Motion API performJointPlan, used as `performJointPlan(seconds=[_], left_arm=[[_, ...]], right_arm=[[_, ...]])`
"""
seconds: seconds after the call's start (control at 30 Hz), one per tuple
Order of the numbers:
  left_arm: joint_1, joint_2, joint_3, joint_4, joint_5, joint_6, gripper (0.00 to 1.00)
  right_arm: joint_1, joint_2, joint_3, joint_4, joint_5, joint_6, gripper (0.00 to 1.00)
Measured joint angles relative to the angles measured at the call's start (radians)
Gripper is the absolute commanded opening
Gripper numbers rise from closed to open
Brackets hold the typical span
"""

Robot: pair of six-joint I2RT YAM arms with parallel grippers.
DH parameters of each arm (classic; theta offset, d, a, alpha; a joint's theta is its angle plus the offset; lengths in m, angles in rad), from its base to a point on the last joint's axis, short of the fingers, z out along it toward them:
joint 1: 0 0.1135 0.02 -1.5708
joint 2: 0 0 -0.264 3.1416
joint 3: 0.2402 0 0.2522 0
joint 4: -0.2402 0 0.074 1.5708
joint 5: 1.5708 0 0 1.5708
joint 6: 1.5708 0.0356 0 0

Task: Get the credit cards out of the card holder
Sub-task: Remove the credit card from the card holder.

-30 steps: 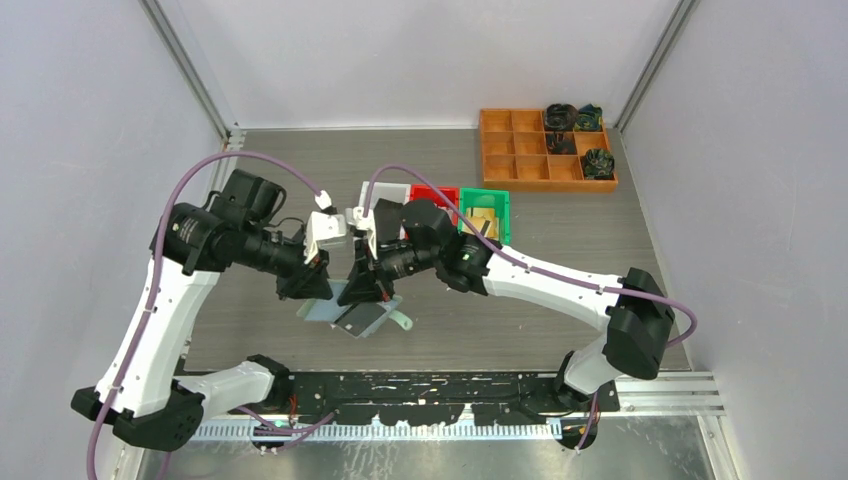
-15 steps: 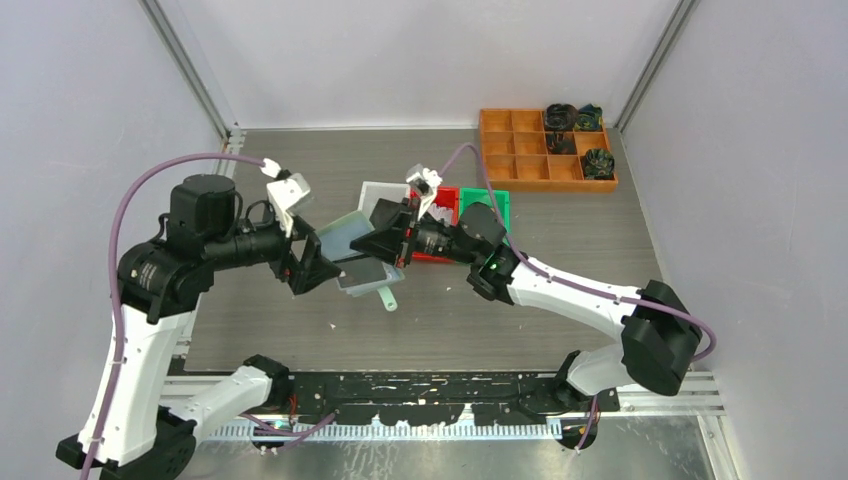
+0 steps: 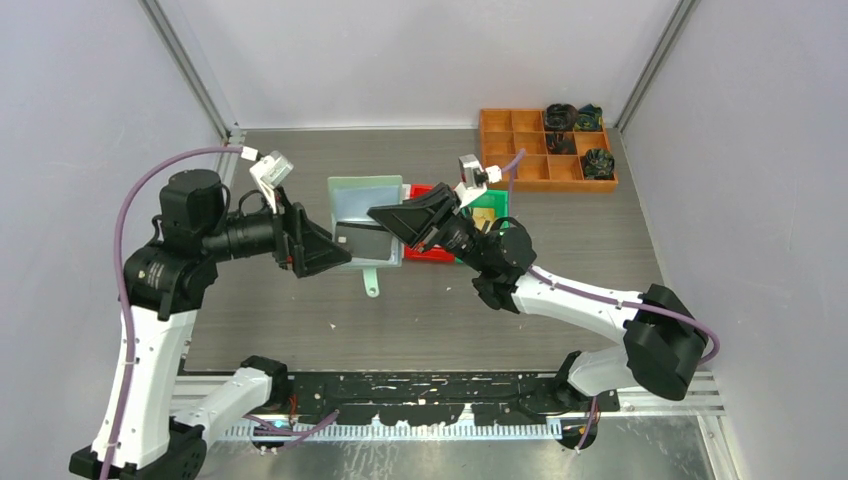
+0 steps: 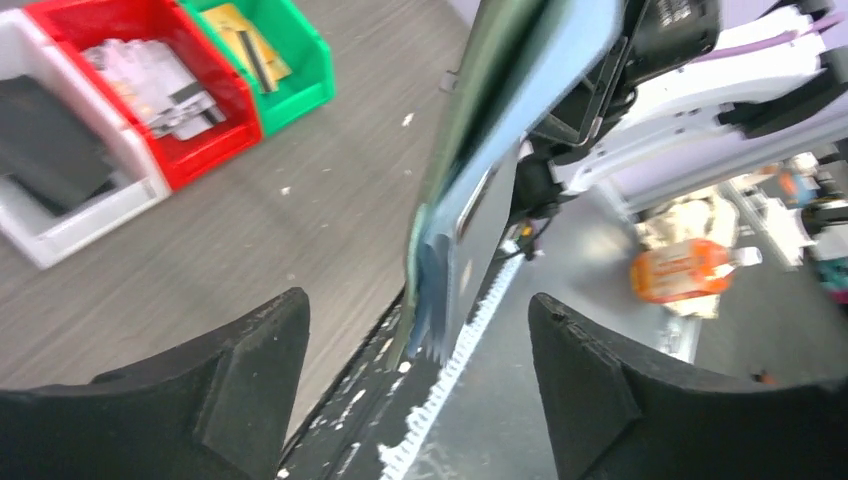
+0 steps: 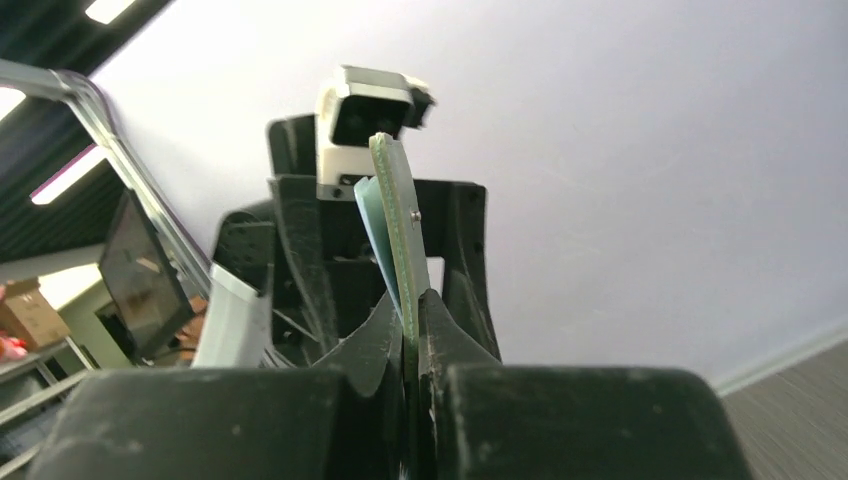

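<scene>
Right hand [image 5: 405, 310] pinches card holder [image 3: 365, 195] at its 3 o'clock edge, clear of desk [image 3: 560, 285]; long axis runs 12–6, strap tab [image 3: 372, 288] toward 6. Left hand [image 3: 335, 245] spread wide, straddling holder's 9 o'clock edge, fingers [image 4: 250, 380] not touching.

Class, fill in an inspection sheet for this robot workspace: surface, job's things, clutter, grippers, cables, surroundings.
Surface: grey table with a few white specks.
Job's things: card holder held up off the table, a dark card in it. More cards lie in the white bin, red bin and green bin.
Clutter: orange tray, dark items in some compartments.
Grippers: right gripper shut on the holder's edge. Left gripper open, a finger on either side of the holder, not touching it.
Cables: purple cable loops over the left arm; another runs along the right arm.
Surroundings: white walls; a bottle beyond the table.
</scene>
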Motion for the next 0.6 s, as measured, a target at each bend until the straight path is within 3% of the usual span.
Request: performJointPlan(seconds=[0.17,0.27,0.37,0.4,0.43,0.5,0.6], left_arm=[[0.045,0.013,-0.058,0.142,0.128,-0.168,0.59],[0.070,0.016,-0.102,0.228,0.200,-0.263,0.41],[0.078,0.010,-0.140,0.294,0.252,-0.331,0.15],[0.079,0.007,-0.153,0.306,0.262,-0.342,0.09],[0.080,0.001,-0.166,0.314,0.278,-0.350,0.02],[0.083,-0.013,-0.176,0.309,0.293,-0.338,0.00],[0.083,-0.008,-0.154,0.217,0.289,-0.240,0.00]], right_arm=[[0.021,0.006,0.000,0.082,0.039,0.043,0.01],[0.042,0.030,0.000,0.122,0.072,0.050,0.01],[0.056,0.062,0.000,0.136,0.104,0.053,0.03],[0.060,0.068,0.000,0.136,0.110,0.053,0.12],[0.063,0.074,0.000,0.133,0.117,0.051,0.28],[0.062,0.079,0.000,0.117,0.121,0.051,0.48],[0.049,0.072,0.022,0.056,0.086,0.051,0.57]])
